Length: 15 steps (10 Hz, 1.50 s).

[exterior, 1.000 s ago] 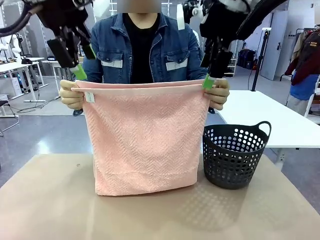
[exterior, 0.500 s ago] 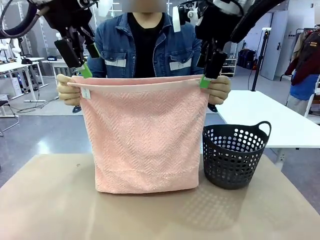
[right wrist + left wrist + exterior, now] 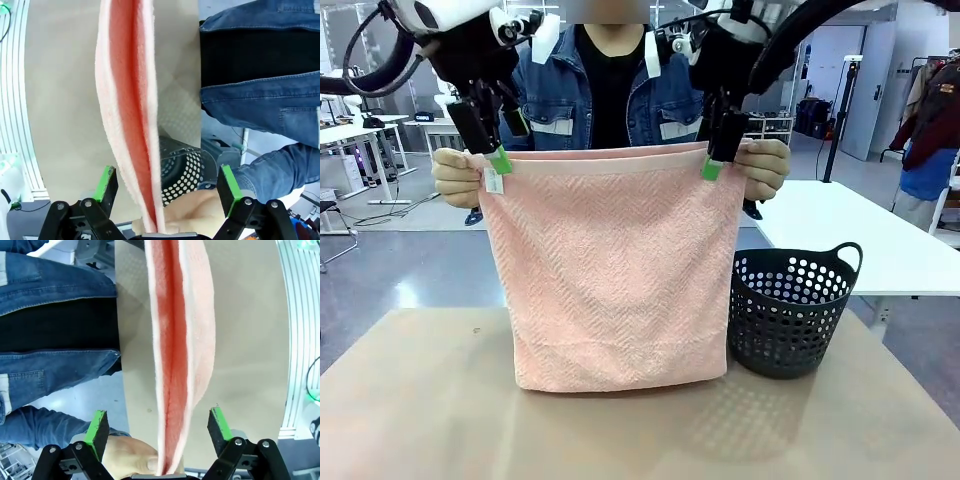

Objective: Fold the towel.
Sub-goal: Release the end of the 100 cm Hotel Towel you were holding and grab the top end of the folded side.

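1. Towel (image 3: 610, 270) hangs doubled over the middle of the desk (image 3: 410, 410). The person pinches its top corners, one hand (image 3: 458, 178) at the robot's left and the other hand (image 3: 766, 168) at its right.
2. Left tool (image 3: 157, 421): jaws wide apart and straddling the top edge at the tag (image 3: 493, 181) corner. The pads are clear of the cloth, nothing gripped.
3. Right tool (image 3: 167, 177): same at the other corner, jaws spread either side of the edge, no grip.
4. Dark perforated basket (image 3: 790, 310) stands on the desk near its right edge, just beside the towel's lower right corner.
5. The person's hands sit right next to both tools at the corners.
6. Can't tell whether the bottom hem touches the desk.
7. The basket's inside is hard to make out, and the towel partly covers it in the right wrist view.
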Available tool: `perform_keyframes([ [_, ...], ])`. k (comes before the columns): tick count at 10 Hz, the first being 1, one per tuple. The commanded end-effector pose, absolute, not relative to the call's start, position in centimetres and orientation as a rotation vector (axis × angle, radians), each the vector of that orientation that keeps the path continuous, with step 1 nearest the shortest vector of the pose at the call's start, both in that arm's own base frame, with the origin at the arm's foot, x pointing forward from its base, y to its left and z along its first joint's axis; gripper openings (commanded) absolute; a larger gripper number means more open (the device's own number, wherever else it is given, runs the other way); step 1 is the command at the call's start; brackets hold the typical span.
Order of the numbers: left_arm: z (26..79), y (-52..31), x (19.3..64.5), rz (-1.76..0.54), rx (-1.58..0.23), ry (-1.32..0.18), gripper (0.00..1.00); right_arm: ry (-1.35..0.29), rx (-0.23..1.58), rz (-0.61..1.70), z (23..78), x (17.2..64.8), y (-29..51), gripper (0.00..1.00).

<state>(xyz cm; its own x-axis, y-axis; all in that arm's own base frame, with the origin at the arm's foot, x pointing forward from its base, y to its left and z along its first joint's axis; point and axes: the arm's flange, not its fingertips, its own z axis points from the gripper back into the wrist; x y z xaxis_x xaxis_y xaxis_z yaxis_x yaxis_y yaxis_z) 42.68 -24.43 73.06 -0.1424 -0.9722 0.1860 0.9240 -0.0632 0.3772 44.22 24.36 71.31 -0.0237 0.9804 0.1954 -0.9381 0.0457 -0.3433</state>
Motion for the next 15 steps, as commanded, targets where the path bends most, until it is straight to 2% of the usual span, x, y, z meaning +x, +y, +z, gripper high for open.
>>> perform_keyframes([
  [1, 72.5, -24.7, 43.8, -1.625, 0.136, -0.431, 1.0, -0.381, -0.141, 1.55, 71.5, 45.0, 24.8, 1.0],
  [3, 71.7, -24.9, 44.6, -1.624, 0.127, -0.401, 1.0, -0.333, -0.132, 1.542, 70.5, 45.6, 25.2, 1.0],
  [4, 71.4, -24.8, 45.1, -1.619, 0.123, -0.389, 0.94, -0.321, -0.125, 1.541, 70.1, 45.7, 25.5, 1.0],
  [5, 71.0, -24.7, 45.4, -1.62, 0.121, -0.377, 0.82, -0.308, -0.116, 1.54, 69.7, 46.0, 25.6, 1.0],
  [6, 70.7, -24.7, 45.7, -1.628, 0.125, -0.367, 0.34, -0.302, -0.121, 1.532, 69.6, 46.3, 25.6, 0.4],
  [7, 70.7, -24.8, 45.7, -1.633, 0.13, -0.362, 0.22, -0.299, -0.12, 1.532, 69.5, 46.4, 25.7, 0.4],
  [8, 70.6, -24.7, 45.7, -1.633, 0.127, -0.355, 0.0, -0.295, -0.12, 1.533, 69.3, 46.4, 25.8, 0.0],
  [9, 70.5, -24.6, 45.8, -1.631, 0.119, -0.353, 0.0, -0.291, -0.116, 1.533, 69.1, 46.5, 25.9, 0.36],
  [10, 70.6, -24.6, 45.9, -1.632, 0.118, -0.354, 0.0, -0.288, -0.118, 1.534, 69.1, 46.6, 25.9, 0.0],
  [11, 70.8, -24.5, 45.9, -1.628, 0.116, -0.358, 0.02, -0.285, -0.117, 1.536, 69.0, 46.7, 26.0, 0.0],
  [15, 71.1, -24.0, 46.1, -1.608, 0.105, -0.37, 0.0, -0.284, -0.113, 1.53, 68.9, 47.0, 26.1, 0.0],
])
